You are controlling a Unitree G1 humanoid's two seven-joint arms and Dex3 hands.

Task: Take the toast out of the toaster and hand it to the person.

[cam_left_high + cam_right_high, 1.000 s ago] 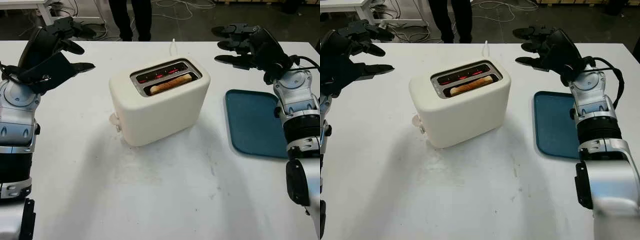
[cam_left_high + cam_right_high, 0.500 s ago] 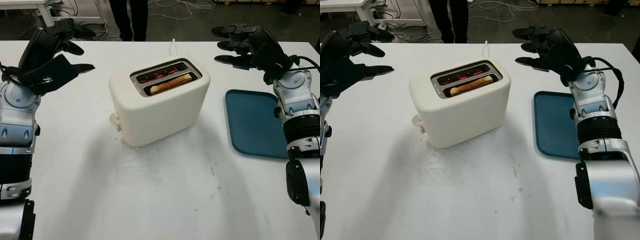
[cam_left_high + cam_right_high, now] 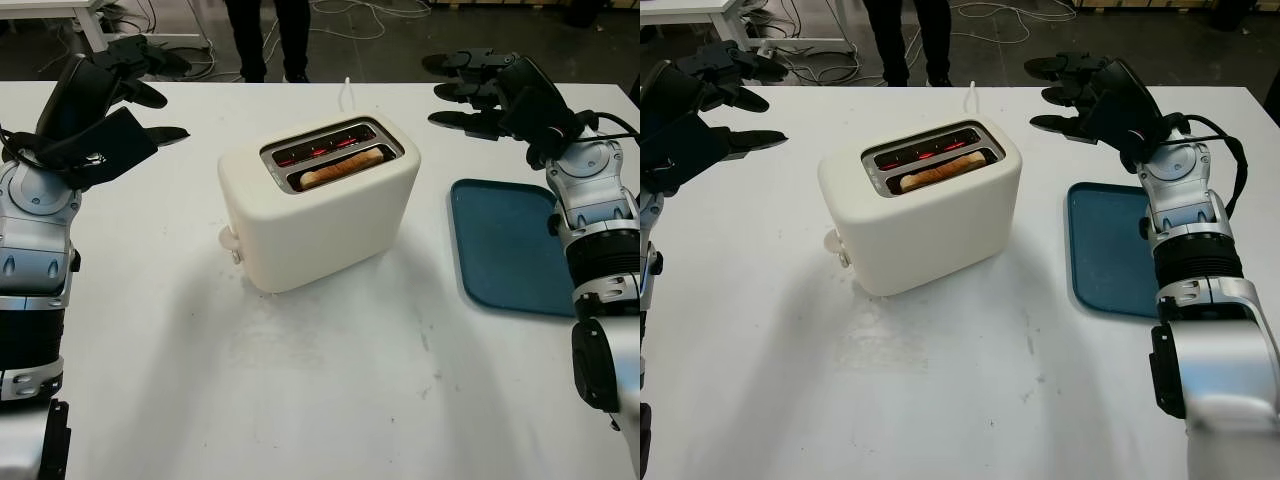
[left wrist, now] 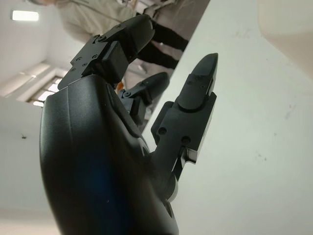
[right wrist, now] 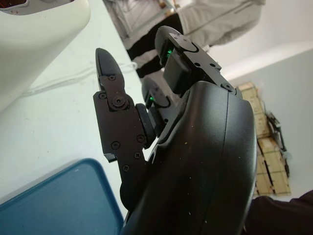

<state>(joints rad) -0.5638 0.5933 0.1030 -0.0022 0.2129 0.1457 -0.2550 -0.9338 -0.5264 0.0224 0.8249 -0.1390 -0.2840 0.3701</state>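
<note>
Sitting in the toaster [image 3: 318,205] slot, toast [image 3: 341,167]; left hand [image 3: 105,105] and right hand [image 3: 497,92] open, empty.

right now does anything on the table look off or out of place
Nothing is spilled or damaged. The toaster sits askew to the table edge, its rear slot glowing red while the toast sits in the front slot. Both hands, left and right, hover open.

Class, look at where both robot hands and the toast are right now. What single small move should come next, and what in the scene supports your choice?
Probably bring the right hand in over the toaster toward the toast. The toast sits in the near slot, its top edge just clear of the rim, untouched. Both hands are open and raised beside the toaster; the left hand looks farther off.
</note>
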